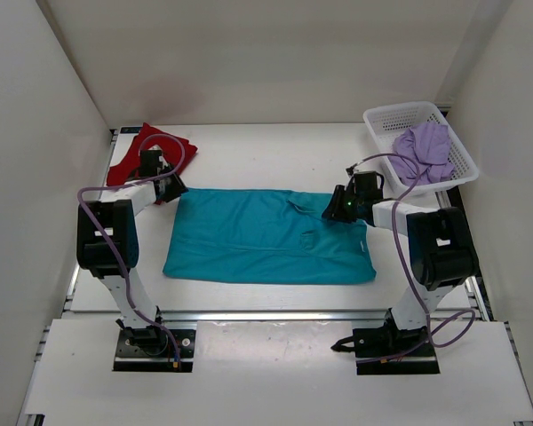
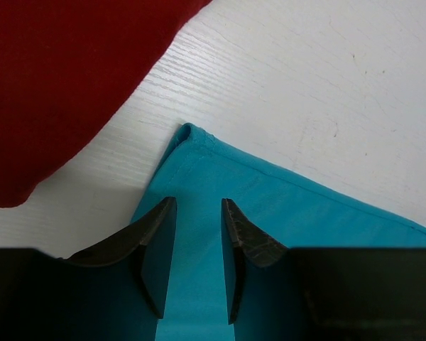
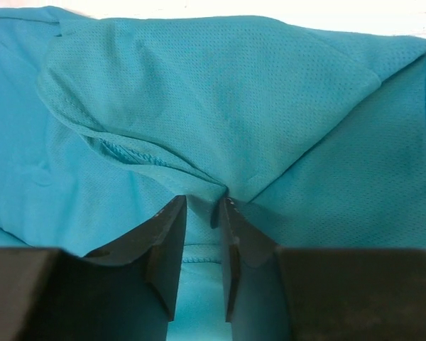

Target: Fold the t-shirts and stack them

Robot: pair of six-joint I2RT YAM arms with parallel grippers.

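The teal t-shirt (image 1: 266, 238) lies spread flat on the white table, folded into a long rectangle. My left gripper (image 1: 171, 188) is at its far left corner, jaws part open above the teal fabric (image 2: 284, 206). My right gripper (image 1: 331, 210) is at the far right edge near the collar, part open with puckered teal fabric (image 3: 220, 92) at its fingertips (image 3: 202, 202). The dark red t-shirt (image 1: 133, 155) lies bunched at the far left, just beyond the left gripper, and shows in the left wrist view (image 2: 50, 78). The lavender t-shirt (image 1: 424, 151) lies crumpled in the basket.
A white plastic mesh basket (image 1: 400, 114) stands at the far right corner, tilted over the table edge. White walls enclose the table on three sides. Purple cables loop from both arms. A metal rail runs along the near edge (image 1: 275, 313).
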